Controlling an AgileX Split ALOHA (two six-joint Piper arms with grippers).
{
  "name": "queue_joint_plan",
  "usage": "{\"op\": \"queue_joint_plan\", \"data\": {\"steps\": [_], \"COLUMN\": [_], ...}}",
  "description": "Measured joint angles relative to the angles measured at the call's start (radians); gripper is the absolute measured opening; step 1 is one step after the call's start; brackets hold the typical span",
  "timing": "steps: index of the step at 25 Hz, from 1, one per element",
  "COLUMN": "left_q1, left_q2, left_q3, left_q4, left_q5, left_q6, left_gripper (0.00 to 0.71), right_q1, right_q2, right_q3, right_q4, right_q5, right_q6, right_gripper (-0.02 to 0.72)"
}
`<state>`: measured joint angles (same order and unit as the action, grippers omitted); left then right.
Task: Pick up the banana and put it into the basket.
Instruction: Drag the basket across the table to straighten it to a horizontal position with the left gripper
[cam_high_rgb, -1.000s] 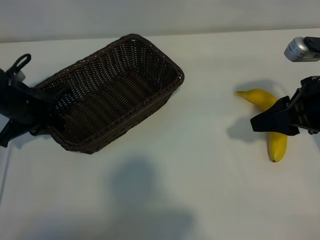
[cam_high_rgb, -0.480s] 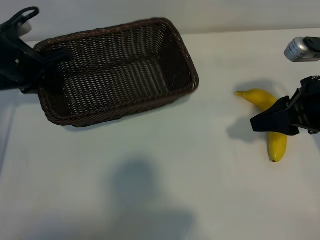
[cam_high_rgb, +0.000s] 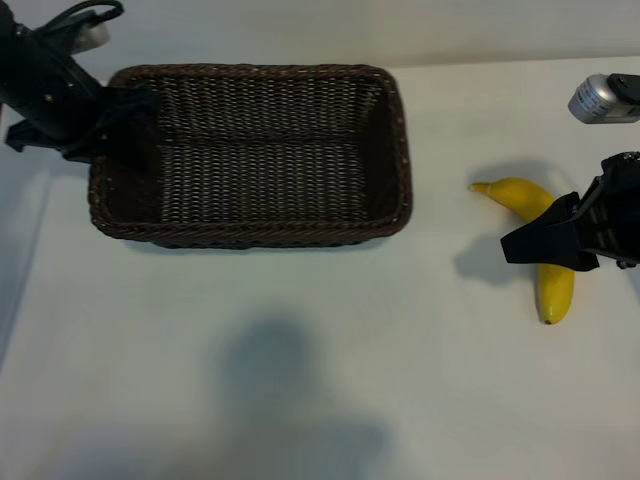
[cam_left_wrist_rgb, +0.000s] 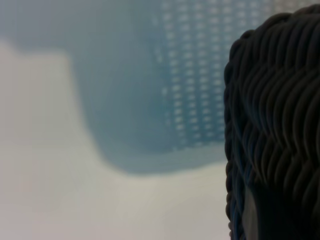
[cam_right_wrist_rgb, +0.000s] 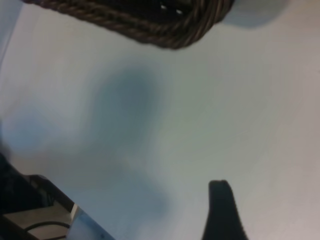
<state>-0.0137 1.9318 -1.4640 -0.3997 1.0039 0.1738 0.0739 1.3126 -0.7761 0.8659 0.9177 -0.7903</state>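
Since before, my left gripper (cam_high_rgb: 112, 118), jaws clamped on the basket (cam_high_rgb: 250, 150) rim, swings it square; right gripper (cam_high_rgb: 545, 243) hovers half-open over the banana (cam_high_rgb: 530, 196) near the tabletop's right edge.

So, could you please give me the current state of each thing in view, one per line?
basket: empty, upright, its left end gripped by the left gripper.
banana: lying on the table, outside the basket, not gripped.
left gripper: shut on the basket's left rim.
right gripper: open, holding nothing, hanging over the banana.
table: white, bearing the banana, shadows across it.
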Motion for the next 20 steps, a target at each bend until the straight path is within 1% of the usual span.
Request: {"op": "queue_joint_plan", "data": {"steps": [3,6,12,14,20], "left_q1": [-0.001,-0.013,-0.084,-0.098,-0.101], "left_q2": [0.021,0.035,0.059,0.071,0.088], "left_q3": [-0.003,-0.006,-0.008,-0.008,-0.008], "left_q4": [-0.044,-0.045,-0.042,-0.043,0.006], "left_q5": [0.011,0.014,0.011,0.006,-0.018], "left_q6": [0.029,0.035,0.036,0.029,0.003], "left_gripper": [0.157,0.157,0.157,0.157,0.157], "right_q1": [0.000,0.000,0.000,0.000,0.000], "right_q2": [0.000,0.000,0.000,0.000,0.000], "right_q3": [0.000,0.000,0.000,0.000,0.000], "right_q4": [0.000,0.000,0.000,0.000,0.000], "right_q5": [0.000,0.000,0.000,0.000,0.000], "right_q6": [0.000,0.000,0.000,0.000,0.000], "right_gripper": [0.471,0.471,0.471,0.471,0.471]}}
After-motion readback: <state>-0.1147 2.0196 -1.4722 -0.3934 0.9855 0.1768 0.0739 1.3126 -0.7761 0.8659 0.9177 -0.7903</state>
